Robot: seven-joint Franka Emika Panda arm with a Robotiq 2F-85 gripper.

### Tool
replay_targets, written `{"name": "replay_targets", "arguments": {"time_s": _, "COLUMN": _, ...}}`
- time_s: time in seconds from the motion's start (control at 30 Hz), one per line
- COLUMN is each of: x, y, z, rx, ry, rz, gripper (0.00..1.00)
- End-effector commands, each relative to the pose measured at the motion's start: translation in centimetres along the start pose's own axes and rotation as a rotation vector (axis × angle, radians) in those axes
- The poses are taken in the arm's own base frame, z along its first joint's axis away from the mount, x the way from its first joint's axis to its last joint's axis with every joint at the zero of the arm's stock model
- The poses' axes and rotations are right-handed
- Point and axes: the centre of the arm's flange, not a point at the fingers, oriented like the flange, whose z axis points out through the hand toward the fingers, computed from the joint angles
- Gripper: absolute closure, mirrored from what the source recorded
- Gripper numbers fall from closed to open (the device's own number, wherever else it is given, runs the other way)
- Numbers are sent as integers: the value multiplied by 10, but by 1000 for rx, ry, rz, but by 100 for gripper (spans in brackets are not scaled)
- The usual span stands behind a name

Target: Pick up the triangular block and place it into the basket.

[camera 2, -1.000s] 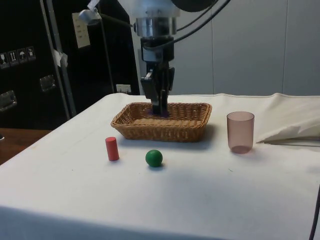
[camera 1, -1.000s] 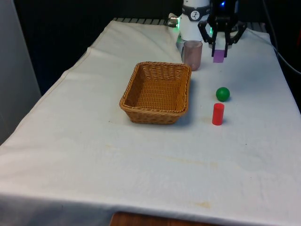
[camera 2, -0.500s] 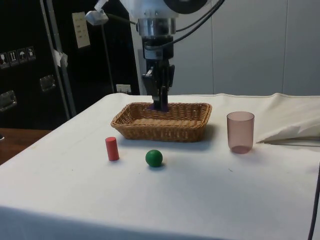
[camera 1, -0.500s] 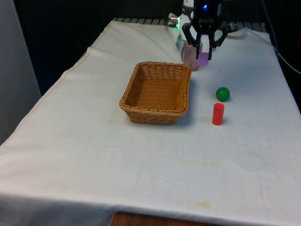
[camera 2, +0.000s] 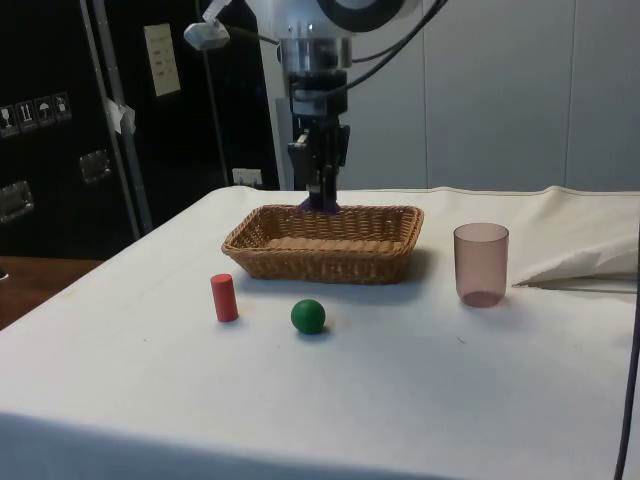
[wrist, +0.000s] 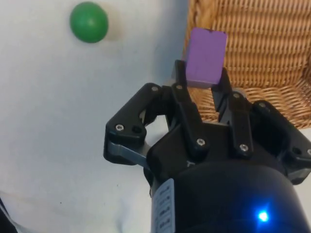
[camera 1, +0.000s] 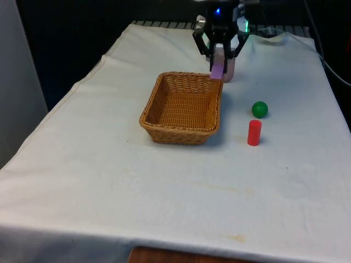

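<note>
A purple block [camera 1: 218,69] hangs in the air with my gripper [camera 1: 218,61] shut on it. It hovers over the far rim of the wicker basket [camera 1: 178,135], at the corner on the front view's right. In the wrist view the purple block [wrist: 205,57] sticks out beyond the gripper [wrist: 204,80], straddling the edge of the basket [wrist: 262,43]. From the side, the gripper [camera 2: 322,198] stands upright above the basket [camera 2: 320,262], and the purple block [camera 2: 321,208] peeks out just below the fingers.
A translucent pink cup [camera 1: 230,72] stands just behind the gripper; it also shows apart from the basket [camera 2: 481,264]. A green ball [camera 1: 259,109] [camera 2: 308,316] [wrist: 88,22] and an upright red cylinder [camera 1: 254,132] [camera 2: 224,297] sit on the cloth beside the basket.
The gripper has carried the purple block towards the front view's left, from beside the cup to over the basket's far corner. Ball, cylinder and cup have not moved.
</note>
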Motion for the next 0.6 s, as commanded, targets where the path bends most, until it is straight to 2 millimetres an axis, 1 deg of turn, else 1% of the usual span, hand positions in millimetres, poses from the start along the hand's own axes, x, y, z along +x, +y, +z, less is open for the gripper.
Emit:
{"name": "replay_targets", "arguments": {"time_s": 0.0, "x": 5, "y": 4, "z": 1, "rx": 4, "ry": -1, "rz": -3, "gripper": 67}}
{"name": "replay_targets", "arguments": {"time_s": 0.1, "x": 10, "y": 10, "z": 2, "rx": 0, "ry": 2, "rz": -4, "gripper": 67}}
{"name": "replay_targets", "arguments": {"time_s": 0.23, "x": 16, "y": 21, "z": 11, "rx": -9, "ry": 1, "rz": -5, "gripper": 67}}
{"name": "replay_targets", "arguments": {"time_s": 0.27, "x": 14, "y": 19, "z": 9, "rx": -17, "ry": -2, "rz": -4, "gripper": 67}}
{"name": "replay_targets", "arguments": {"time_s": 0.3, "x": 19, "y": 26, "z": 17, "rx": -14, "ry": 3, "rz": -8, "gripper": 67}}
{"name": "replay_targets", "arguments": {"time_s": 0.47, "x": 23, "y": 40, "z": 30, "rx": -26, "ry": 11, "rz": -13, "gripper": 67}}
{"name": "replay_targets", "arguments": {"time_s": 0.5, "x": 24, "y": 46, "z": 35, "rx": -29, "ry": 16, "rz": -18, "gripper": 67}}
{"name": "replay_targets", "arguments": {"time_s": 0.57, "x": 24, "y": 49, "z": 37, "rx": -43, "ry": 11, "rz": -18, "gripper": 67}}
